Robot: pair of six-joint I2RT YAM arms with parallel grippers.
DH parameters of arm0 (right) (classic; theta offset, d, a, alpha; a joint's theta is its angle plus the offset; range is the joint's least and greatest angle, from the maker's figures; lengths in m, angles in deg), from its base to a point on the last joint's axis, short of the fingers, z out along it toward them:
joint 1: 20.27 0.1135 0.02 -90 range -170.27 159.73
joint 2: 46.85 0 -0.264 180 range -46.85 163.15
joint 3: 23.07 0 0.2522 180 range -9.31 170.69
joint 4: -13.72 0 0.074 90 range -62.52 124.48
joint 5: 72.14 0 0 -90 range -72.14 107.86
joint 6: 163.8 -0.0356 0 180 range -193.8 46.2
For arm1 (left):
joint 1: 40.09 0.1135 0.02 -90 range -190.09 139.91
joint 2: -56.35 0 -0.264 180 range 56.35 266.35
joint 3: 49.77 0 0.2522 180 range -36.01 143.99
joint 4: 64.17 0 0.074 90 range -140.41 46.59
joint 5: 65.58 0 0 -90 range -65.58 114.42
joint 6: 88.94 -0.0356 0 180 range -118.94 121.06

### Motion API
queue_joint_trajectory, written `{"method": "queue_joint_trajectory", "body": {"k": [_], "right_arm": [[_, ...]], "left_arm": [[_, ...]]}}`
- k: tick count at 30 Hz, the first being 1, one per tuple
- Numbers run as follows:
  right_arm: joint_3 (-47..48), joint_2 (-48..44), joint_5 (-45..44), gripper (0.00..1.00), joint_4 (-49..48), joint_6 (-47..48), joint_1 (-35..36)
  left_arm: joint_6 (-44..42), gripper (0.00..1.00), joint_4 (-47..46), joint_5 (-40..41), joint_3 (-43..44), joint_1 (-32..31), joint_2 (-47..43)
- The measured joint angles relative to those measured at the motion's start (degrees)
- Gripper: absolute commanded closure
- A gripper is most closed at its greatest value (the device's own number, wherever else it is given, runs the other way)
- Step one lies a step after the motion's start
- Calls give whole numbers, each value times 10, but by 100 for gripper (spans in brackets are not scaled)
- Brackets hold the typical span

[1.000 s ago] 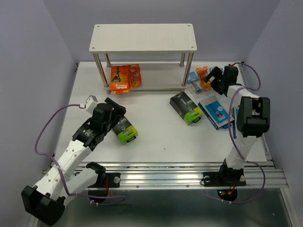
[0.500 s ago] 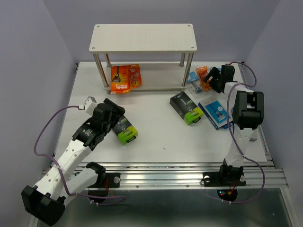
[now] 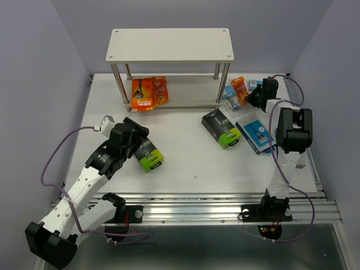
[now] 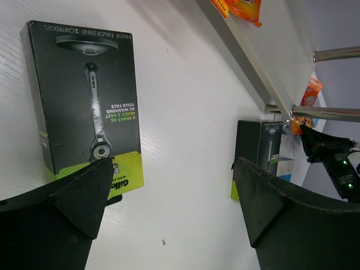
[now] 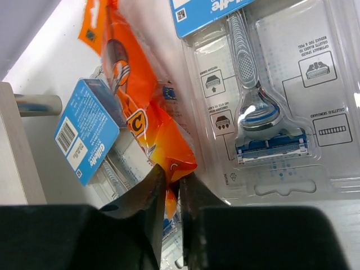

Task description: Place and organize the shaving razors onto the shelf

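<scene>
Left pincer (image 4: 171, 169): held wide open above the table (image 3: 185, 169), with nothing gripped.
Black-and-green box (image 4: 84, 95): laid flat just ahead of one finger of the left pincer, its green end overlapped by that fingertip; contact cannot be told.
Second black-and-green box (image 3: 221, 128): laid flat well ahead of the left pincer's other finger, between the two arms.
Blue box (image 3: 256, 134): laid flat near the right pincer, on the side towards its arm's base.
Right pincer (image 5: 171, 177): almost fully closed, with a corner of the orange pack (image 5: 132, 107) pinched between the fingertips.
Orange pack: held by its corner and stretched away from the right pincer.
Clear razor card (image 5: 264, 112): laid just beside the right pincer, partly overlapped by the orange pack.
Small blue card (image 5: 87, 132): seen on the other side of the orange pack.
Shelf (image 3: 170, 45): set a short way beyond the left pincer and near the right one; two orange packs (image 3: 147, 93) are placed on its lower board, at the end nearer the left pincer.
</scene>
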Motion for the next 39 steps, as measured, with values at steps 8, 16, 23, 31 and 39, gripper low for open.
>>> {"method": "queue_joint_trajectory", "body": {"k": [8,16,23,31,39], "right_arm": [[-96,-64,-1,99,-37,-22,0],[-238,-242,-7,99,-86,-65,0],[-429,-513,-26,99,-70,-127,0],[-514,-767,3,99,92,-154,0],[-571,-849,50,99,156,-199,106]], "left_arm": [[6,1,-1,-9,-1,0,-35],[8,1,0,-16,-16,0,-72],[3,1,-4,-23,-27,0,-78],[-26,1,-43,-40,-27,0,-19],[-51,1,-76,-72,-27,2,24]]}}
